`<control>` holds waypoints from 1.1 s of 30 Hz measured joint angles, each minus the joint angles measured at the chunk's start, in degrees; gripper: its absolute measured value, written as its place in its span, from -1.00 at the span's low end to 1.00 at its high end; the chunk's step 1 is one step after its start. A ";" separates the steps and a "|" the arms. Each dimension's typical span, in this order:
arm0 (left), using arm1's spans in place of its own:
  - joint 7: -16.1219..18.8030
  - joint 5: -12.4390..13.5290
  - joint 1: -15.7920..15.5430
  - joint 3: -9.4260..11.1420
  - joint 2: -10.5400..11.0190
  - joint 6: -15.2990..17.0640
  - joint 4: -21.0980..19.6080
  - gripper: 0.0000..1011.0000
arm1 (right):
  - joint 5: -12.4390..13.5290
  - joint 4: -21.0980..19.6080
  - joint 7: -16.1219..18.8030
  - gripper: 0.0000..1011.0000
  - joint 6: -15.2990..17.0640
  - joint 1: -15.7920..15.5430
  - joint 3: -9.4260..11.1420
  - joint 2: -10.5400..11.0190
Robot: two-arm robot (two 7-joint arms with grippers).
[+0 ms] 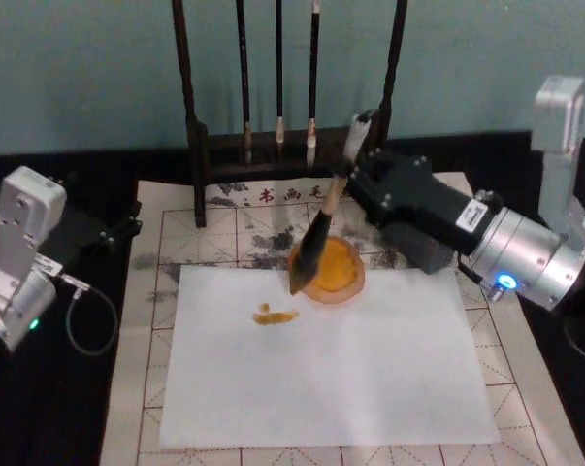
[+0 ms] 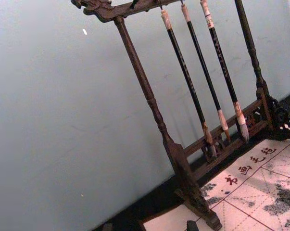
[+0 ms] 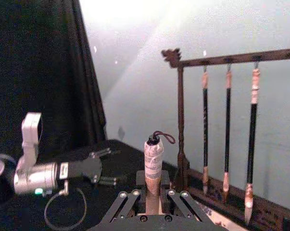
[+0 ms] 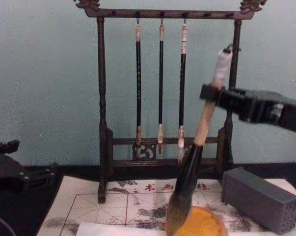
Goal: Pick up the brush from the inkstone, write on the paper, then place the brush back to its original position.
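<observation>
My right gripper (image 1: 342, 181) is shut on the pale handle of the brush (image 1: 316, 238), which hangs tilted with its whitish end toward the back. The dark bristle tuft (image 4: 178, 211) sits low at the left rim of the orange inkstone (image 1: 342, 272); I cannot tell if it touches. The white paper (image 1: 331, 369) lies in front of the inkstone and bears a small orange stroke (image 1: 274, 315). From the right wrist, the brush (image 3: 153, 155) rises between my right gripper's (image 3: 153, 195) fingers. My left gripper (image 1: 127, 229) rests open at the left, off the paper.
A dark wooden rack (image 1: 197, 146) with three thin brushes (image 4: 160, 78) stands behind the inkstone. A grey block (image 4: 260, 199) sits right of the dish. A gridded practice mat (image 1: 146, 291) lies under the paper, and a loose cable (image 1: 88, 320) loops by the left arm.
</observation>
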 joint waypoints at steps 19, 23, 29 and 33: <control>0.00 0.00 0.00 0.00 0.00 0.00 0.00 0.98 | 13.82 3.65 -8.43 -0.63 7.44 3.87 6.53 -3.47; 0.00 0.00 0.00 0.00 0.00 0.00 0.00 0.98 | 16.97 4.88 -12.18 -0.63 10.59 4.34 7.47 -4.17; 0.00 0.00 0.00 0.00 0.00 0.00 0.00 0.98 | 21.24 6.51 -17.28 -0.63 14.73 4.70 8.38 -5.00; 0.00 0.00 0.00 0.00 0.00 0.00 0.00 0.98 | 23.02 7.61 -19.75 -0.64 15.66 4.72 8.73 -5.48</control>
